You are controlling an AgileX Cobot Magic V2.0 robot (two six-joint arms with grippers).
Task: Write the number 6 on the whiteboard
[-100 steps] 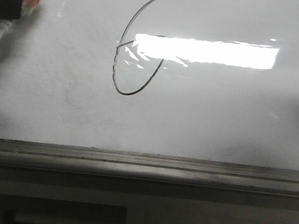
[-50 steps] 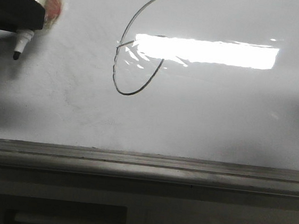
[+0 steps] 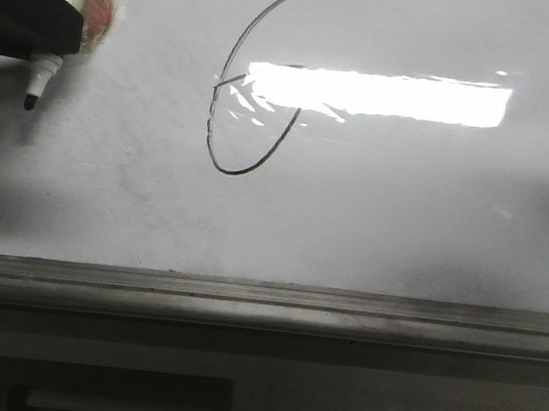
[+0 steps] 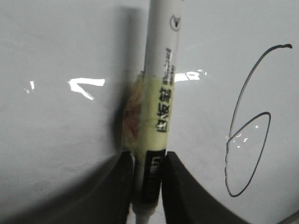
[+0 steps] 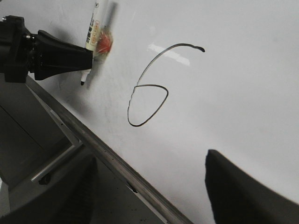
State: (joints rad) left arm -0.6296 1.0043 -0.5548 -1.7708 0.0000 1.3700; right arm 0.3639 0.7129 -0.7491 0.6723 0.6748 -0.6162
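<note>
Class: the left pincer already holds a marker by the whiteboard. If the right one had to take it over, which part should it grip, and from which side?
Probably the bare white barrel of the marker, above the yellow label. The left pincer clamps the end near the tip, so that part is taken. The upper barrel is free, straight and round, with the whiteboard behind it. Come from the open side away from the board, fingers across the barrel.

We see a white marker (image 3: 67, 7) up at the far left, tilted, its dark tip (image 3: 31, 101) pointing down and its cap off. Black print runs along the barrel (image 4: 161, 60), and a band of yellowish tape (image 4: 154, 114) wraps its middle, with a reddish patch (image 5: 105, 44) beside the tape. Below, we spot a pale shelf edge (image 3: 126, 407) in the dark.
</note>
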